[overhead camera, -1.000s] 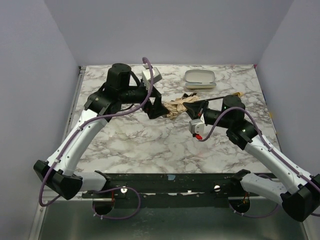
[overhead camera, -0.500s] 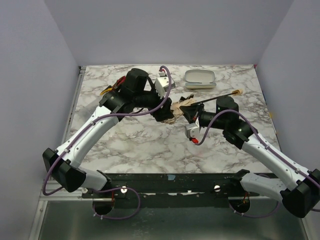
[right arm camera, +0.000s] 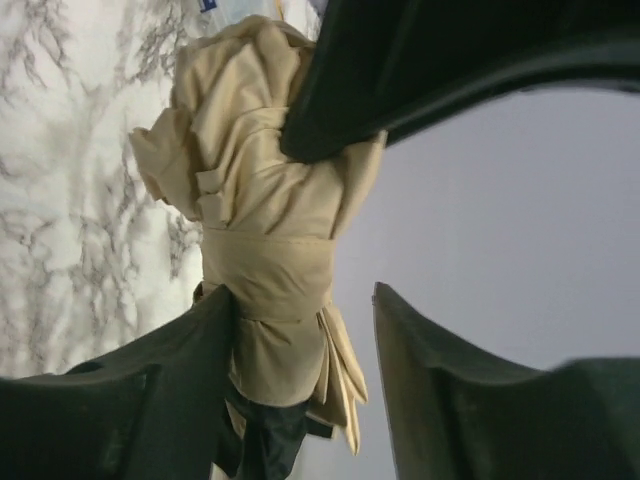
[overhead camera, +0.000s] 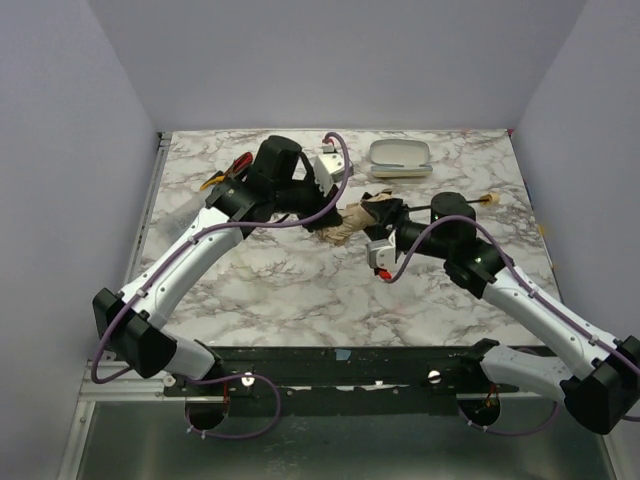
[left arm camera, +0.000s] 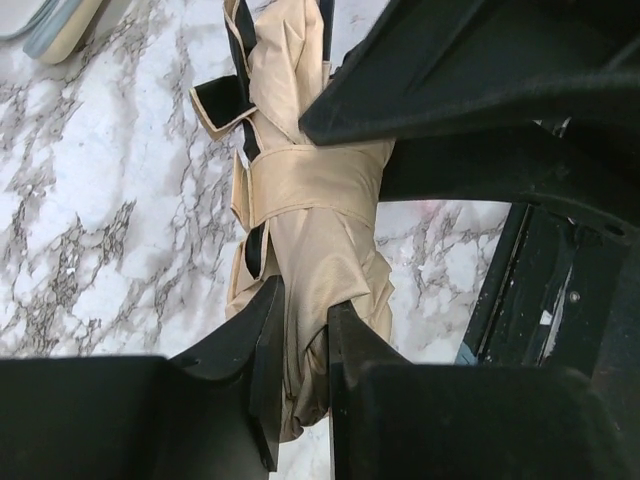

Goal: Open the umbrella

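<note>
Beige-tan folded fabric umbrella (overhead camera: 352,217), strap still wrapped, sits over the mid-back of the white marble-patterned table (overhead camera: 270,285), its thin black shaft pointing right. Left gripper (left arm camera: 302,305) pinches the canopy's end fabric between nearly closed fingers. Right gripper (right arm camera: 303,295) is spread around the bundle: one finger touching, the other apart.

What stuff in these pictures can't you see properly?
1. Pliers: top view, mostly hidden behind the left arm.
2. Middle of the umbrella: top view, covered by the left gripper and right gripper.
3. Far end of the umbrella: left wrist view, cut off by the top edge of the picture.
4. Umbrella's handle: not shown in either wrist view, and too small in the top view for detail.
</note>
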Controlling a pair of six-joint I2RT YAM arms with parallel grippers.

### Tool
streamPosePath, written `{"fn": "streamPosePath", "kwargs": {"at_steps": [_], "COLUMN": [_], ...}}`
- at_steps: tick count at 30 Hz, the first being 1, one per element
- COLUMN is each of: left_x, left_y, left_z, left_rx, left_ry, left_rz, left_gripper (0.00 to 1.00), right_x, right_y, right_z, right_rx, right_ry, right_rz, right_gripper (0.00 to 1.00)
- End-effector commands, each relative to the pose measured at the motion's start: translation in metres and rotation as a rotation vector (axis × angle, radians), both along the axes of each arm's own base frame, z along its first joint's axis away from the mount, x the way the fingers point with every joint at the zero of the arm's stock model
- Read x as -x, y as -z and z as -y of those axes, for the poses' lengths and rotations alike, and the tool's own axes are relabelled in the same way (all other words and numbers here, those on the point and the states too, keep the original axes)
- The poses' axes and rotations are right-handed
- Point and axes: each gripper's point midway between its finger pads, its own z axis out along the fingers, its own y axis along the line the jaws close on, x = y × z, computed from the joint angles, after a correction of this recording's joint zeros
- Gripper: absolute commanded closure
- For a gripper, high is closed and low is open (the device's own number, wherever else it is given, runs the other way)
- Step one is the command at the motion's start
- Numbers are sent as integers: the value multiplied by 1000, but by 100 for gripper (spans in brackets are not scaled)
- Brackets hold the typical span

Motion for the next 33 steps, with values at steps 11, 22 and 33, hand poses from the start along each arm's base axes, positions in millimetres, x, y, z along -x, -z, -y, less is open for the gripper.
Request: {"fn": "streamPosePath", "kwargs": {"at_steps": [11, 22, 33], "left_x": [-39, 17, 42], "left_y": [-57, -51, -52], "left_z": [-36, -34, -32], "left_rx": [104, 88, 59], "left_ry": [-57, 280, 342], "left_rz": [632, 1155, 1414], "left_gripper": [100, 100, 100], "right_x": [12, 44, 51], "right_y": [-27, -49, -5], "right_z": [13, -8, -8], "right_rx": [-297, -176, 1], "right_ry": [341, 169, 196], "right_rz": [-694, -853, -1020], "right_gripper": [0, 0, 0]}}
